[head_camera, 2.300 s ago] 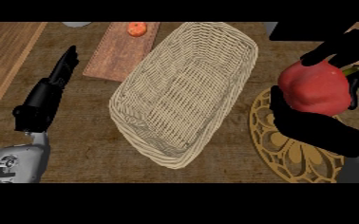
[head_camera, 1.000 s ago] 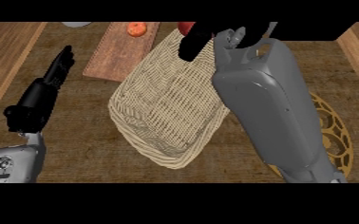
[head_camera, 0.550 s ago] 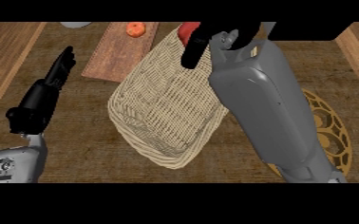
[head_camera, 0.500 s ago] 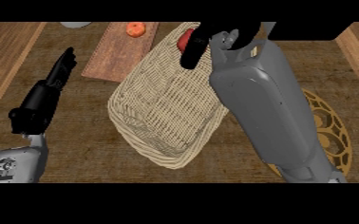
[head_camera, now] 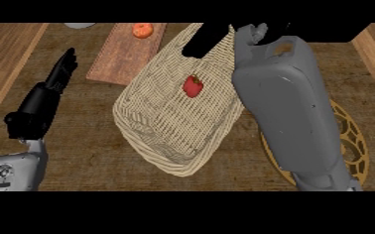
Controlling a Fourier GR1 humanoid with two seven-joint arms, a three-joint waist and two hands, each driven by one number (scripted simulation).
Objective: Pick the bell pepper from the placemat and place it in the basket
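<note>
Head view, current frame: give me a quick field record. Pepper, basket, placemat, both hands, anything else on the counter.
bell pepper: red, lying inside the basket, not in any hand
basket: woven, oval, mid-counter, holds only the pepper
placemat: round, patterned, at the right, largely hidden by the right forearm
right hand: above the basket's far end, fingers extended, holding nothing
left hand: resting at the left, fingers straight, apart from everything
cutting board: wooden, beyond the basket's left side, small orange fruit on it
task state: pepper appears placed

woven wicker basket, glossy bell pepper
</note>
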